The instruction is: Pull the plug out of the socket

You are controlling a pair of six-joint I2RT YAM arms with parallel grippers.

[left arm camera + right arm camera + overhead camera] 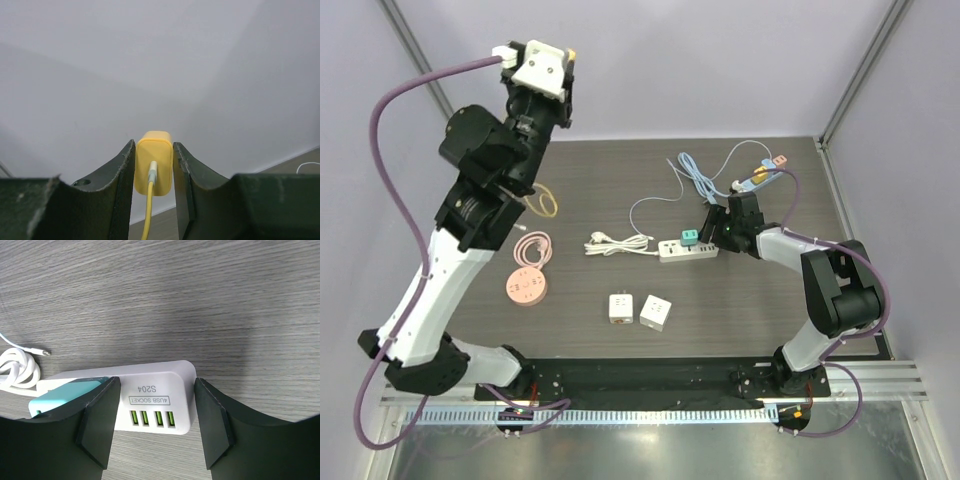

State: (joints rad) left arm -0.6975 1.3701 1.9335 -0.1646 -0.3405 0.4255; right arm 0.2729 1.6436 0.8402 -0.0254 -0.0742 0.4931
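High above the table (pixel 620 170), my left gripper (pixel 153 150) is clamped shut on the yellow plug (pixel 154 167), squeezing its two flat sides, while the yellow cable (pixel 148 210) drops away beneath it. My right gripper (pixel 156 385) sits low at the white power strip (pixel 167 371), jaws spread wide either side of the USB end. Whether they touch the casing I cannot tell. A teal plug (pixel 60 395) stands seated in the strip, right beside one of the fingers, and the strip's white cord (pixel 17 365) lies coiled on the table beyond.

The yellow plug looks to be a small block of hard, smooth plastic, light and stiff, so slipping is the likely trouble. The place to hold it is square across the flat faces of the body, never by the cable, which is soft and would only stretch or strain. The strip looks light too and would probably ride up with any plug pulled from it, so it wants pinning across its narrow width. The teal plug, if it is to come out, should be taken the same way and drawn straight out
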